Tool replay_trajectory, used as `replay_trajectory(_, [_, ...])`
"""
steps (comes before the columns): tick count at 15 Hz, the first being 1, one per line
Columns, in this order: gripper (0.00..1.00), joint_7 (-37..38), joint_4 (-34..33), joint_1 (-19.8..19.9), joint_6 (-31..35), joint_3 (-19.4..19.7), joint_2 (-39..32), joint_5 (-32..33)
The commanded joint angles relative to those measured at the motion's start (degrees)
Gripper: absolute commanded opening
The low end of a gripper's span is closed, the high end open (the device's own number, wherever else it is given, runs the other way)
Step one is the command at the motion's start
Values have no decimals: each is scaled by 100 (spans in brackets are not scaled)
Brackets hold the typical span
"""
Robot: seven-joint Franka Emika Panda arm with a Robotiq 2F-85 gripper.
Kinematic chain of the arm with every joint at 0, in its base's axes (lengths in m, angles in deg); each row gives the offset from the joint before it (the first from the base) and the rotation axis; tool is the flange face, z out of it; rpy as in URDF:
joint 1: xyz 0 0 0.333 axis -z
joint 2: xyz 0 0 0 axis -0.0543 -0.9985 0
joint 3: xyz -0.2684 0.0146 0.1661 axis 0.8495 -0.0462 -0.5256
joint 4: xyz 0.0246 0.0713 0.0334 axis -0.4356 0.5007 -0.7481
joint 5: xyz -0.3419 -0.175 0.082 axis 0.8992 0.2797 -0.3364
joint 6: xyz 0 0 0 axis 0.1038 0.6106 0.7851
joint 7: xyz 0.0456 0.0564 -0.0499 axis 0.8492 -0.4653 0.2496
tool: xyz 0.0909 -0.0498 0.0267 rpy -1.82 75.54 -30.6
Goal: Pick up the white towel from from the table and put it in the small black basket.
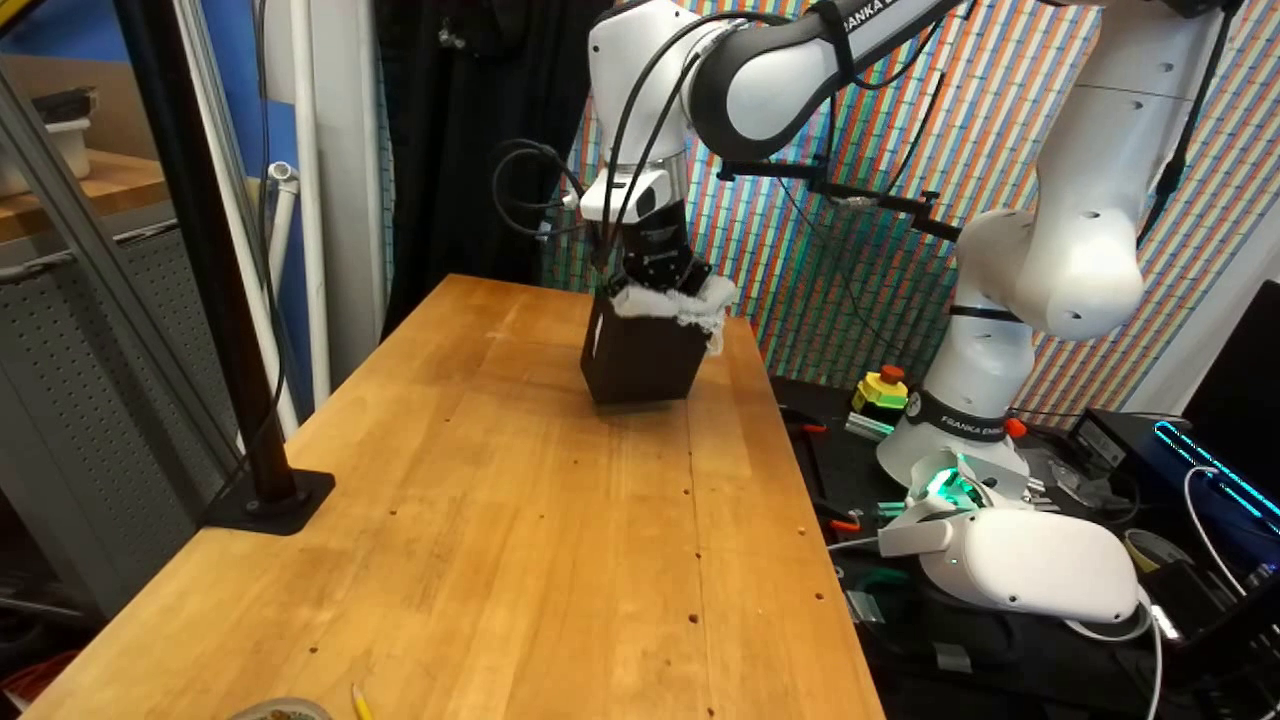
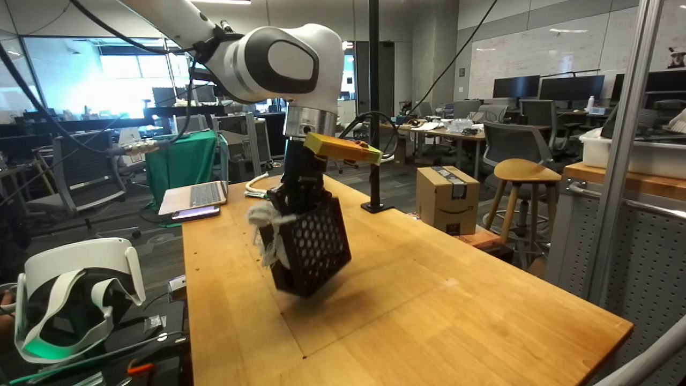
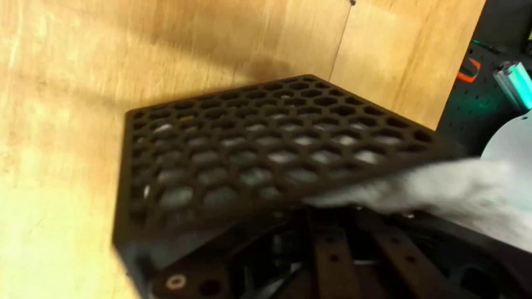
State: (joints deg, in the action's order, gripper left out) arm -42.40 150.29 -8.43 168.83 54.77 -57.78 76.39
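The small black basket [image 1: 642, 362] hangs tilted, with its lower edge seemingly off the table; its honeycomb side shows in an exterior view [image 2: 317, 246] and in the wrist view [image 3: 257, 137]. The white towel [image 1: 716, 300] is bunched in the basket's mouth, with part hanging over the rim; this also shows in an exterior view [image 2: 263, 221]. In the wrist view white cloth [image 3: 449, 187] crosses the rim and shows through the holes. My gripper [image 1: 660, 280] points down into the basket's mouth against the towel. Its fingertips are hidden by the basket and cloth.
The wooden table [image 1: 520, 520] lies under the basket. A black post [image 2: 375, 182] stands at the table's edge. A laptop [image 2: 201, 195] and phone lie at an edge in an exterior view. A pencil [image 1: 362, 702] and a bowl's rim [image 1: 282, 710] show at the near end.
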Motion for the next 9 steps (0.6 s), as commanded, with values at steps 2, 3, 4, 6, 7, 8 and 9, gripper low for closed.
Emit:
replay_trajectory(2, [4, 585, 639, -141, 86, -72, 532, 564])
replay_trajectory(3, [4, 696, 714, -173, 79, -98, 566, 610])
replay_trajectory(4, [4, 792, 759, -209, 60, -123, 596, 636])
replay_trajectory(6, [4, 911, 754, -269, 1, -144, 669, 576])
replay_trajectory(7, [4, 936, 723, -291, -3, -140, 757, 509])
replay_trajectory(8, [4, 954, 701, -308, -1, -130, 855, 470])
replay_trajectory(9, [4, 938, 673, -316, 12, -103, 1016, 410])
